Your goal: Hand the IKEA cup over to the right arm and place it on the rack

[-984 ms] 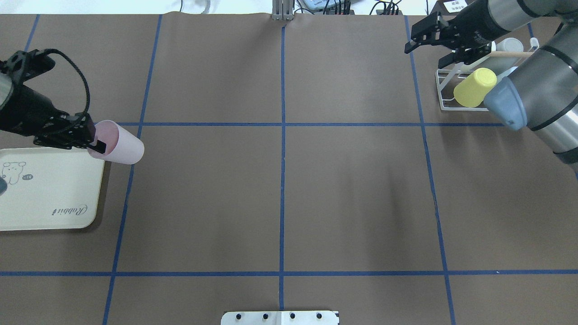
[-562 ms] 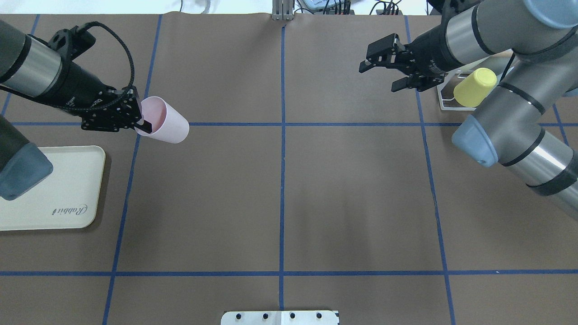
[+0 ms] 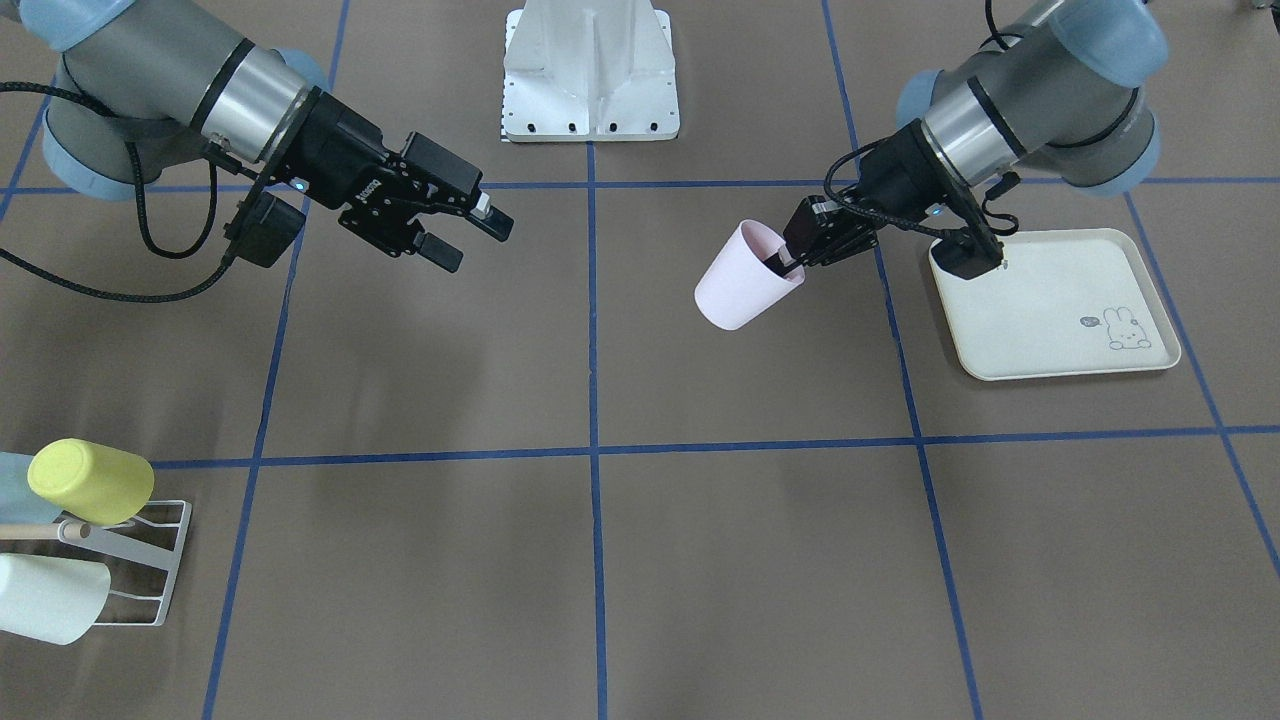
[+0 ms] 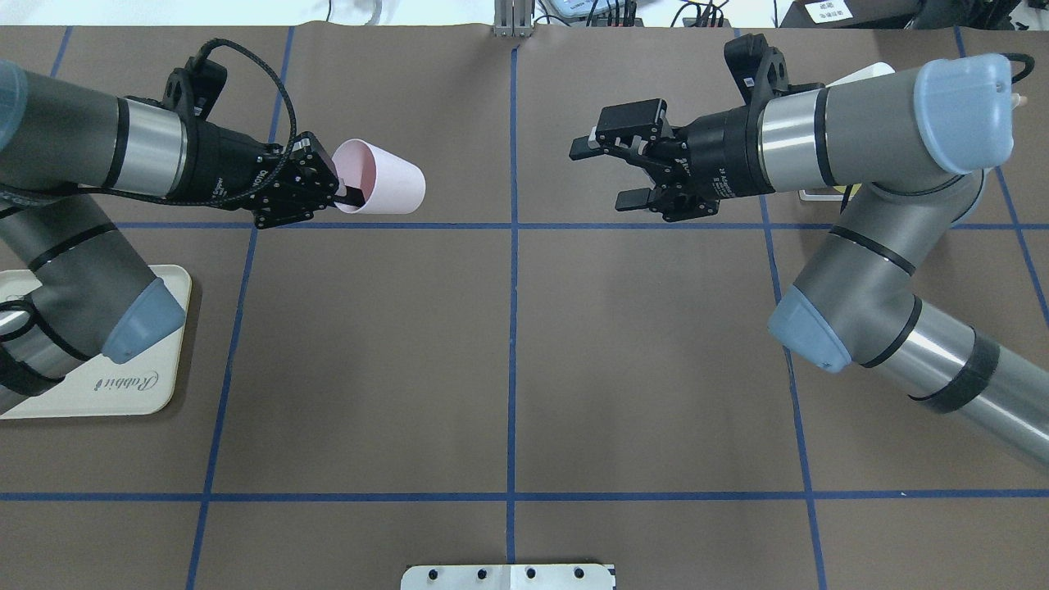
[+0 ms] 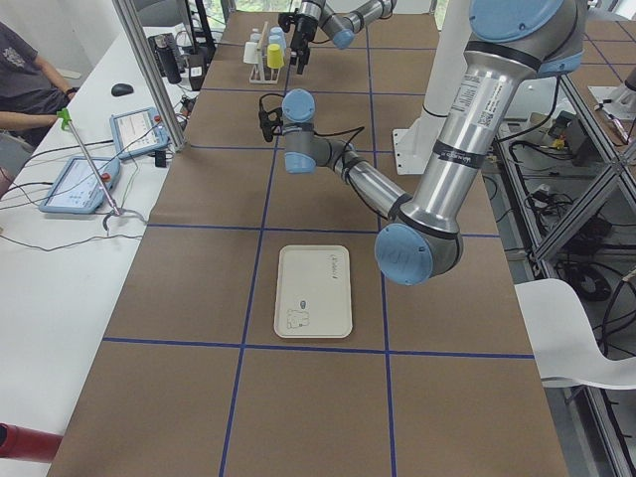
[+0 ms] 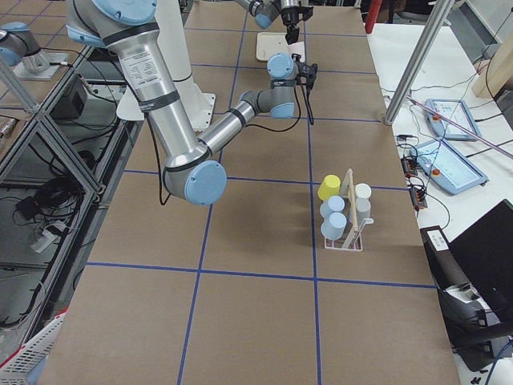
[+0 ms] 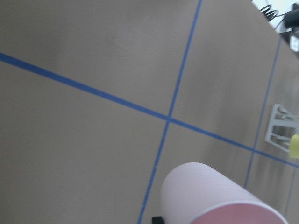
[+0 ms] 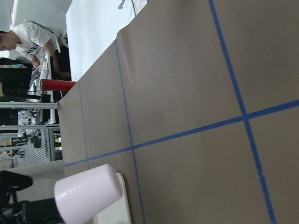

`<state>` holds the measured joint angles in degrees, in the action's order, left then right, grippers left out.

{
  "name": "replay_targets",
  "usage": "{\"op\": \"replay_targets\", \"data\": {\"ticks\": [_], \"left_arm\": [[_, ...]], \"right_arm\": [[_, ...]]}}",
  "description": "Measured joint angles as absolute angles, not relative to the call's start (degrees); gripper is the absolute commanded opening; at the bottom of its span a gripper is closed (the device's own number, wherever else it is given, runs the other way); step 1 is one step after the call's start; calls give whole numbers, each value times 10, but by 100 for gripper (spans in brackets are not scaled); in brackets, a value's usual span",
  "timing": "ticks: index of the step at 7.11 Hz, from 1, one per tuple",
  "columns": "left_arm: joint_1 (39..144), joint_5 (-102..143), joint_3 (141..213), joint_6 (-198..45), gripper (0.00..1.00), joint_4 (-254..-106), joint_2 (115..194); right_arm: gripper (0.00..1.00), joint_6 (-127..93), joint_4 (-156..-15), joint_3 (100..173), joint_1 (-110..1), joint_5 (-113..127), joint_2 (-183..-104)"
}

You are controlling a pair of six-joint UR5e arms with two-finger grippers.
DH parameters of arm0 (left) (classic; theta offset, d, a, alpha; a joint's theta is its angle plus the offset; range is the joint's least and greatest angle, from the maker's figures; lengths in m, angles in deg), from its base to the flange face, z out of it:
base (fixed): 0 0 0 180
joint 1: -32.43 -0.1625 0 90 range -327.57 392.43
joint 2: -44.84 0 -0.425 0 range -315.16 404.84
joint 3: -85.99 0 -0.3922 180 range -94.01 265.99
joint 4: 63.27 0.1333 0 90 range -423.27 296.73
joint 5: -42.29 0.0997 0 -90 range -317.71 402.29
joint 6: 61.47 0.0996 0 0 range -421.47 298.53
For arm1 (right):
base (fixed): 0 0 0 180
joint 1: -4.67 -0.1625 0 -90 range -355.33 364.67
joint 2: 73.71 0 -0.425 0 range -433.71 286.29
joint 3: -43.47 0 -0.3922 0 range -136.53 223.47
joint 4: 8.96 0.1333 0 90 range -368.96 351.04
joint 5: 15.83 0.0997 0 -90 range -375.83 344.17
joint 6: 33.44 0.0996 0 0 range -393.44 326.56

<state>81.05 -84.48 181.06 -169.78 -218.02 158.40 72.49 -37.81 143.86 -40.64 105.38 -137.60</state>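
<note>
The left gripper (image 4: pixel 344 195) pinches the pink IKEA cup (image 4: pixel 392 187) by its rim, holding it sideways just left of the centre line. The right gripper (image 4: pixel 600 174), jaws spread, should straddle the cup's base end squarely before any release.

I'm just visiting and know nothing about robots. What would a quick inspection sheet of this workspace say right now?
Surface: table under brown paper with a blue tape grid.
Job's things: pink cup held sideways above the table, pinched at its rim; rack holds a yellow cup and pale cups.
Clutter: cream tray with a rabbit print.
Grippers: left gripper shut on the pink cup; right gripper open, facing it across a gap.
Cables: black cable loops over the left wrist.
Surroundings: person seated at a side desk with tablets.
</note>
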Motion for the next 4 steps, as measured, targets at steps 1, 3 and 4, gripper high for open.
{"op": "replay_targets", "data": {"ticks": [1,3,4], "left_arm": [[807,-826,1777,-1757,0,-2262,1598],[796,-770,1732,-1872,0,-2417,1610],[775,-722,1717,-1922,0,-2495,1615]], "right_arm": [[98,760,-338,1438,-403,1052,-1375],[98,847,-270,1436,-396,1042,-1370],[98,886,-245,1435,-388,1026,-1369]]}}
